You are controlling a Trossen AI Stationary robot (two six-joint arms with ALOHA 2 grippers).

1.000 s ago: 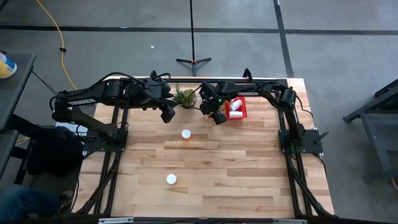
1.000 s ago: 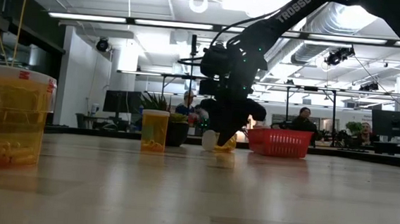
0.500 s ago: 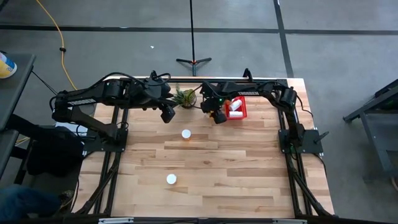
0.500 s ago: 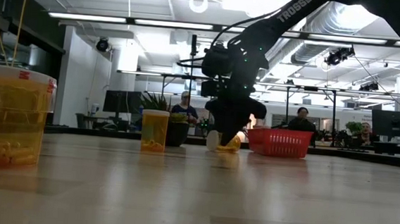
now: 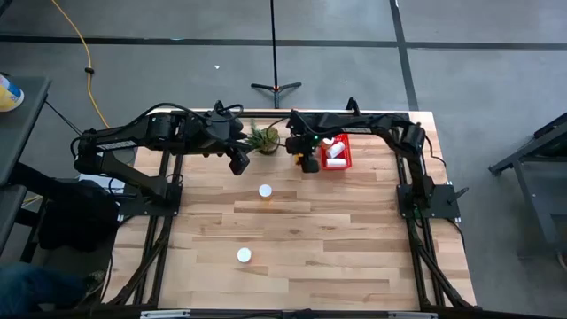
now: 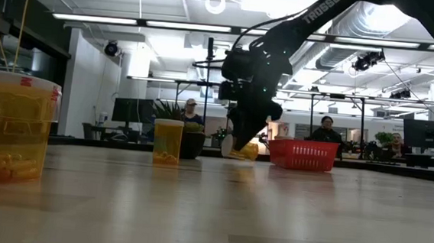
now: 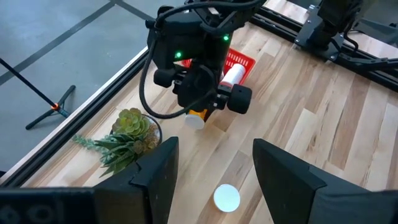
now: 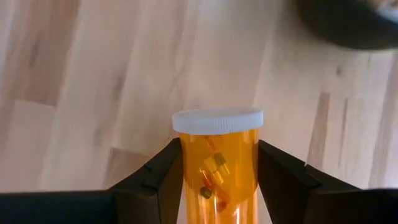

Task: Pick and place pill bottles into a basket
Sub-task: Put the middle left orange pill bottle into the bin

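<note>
Right pincer (image 5: 307, 165): closed on a pill bottle (image 8: 217, 163), cap outward, just starting to rise, just beside the red basket (image 5: 344, 163). Basket: at the far edge, white-capped bottles inside. Left pincer (image 7: 214, 163): open, empty, hovering near the potted plant (image 5: 263, 138). Two more bottles (image 5: 265, 191) (image 5: 244, 256) upright on the table, well apart from the basket.
</note>
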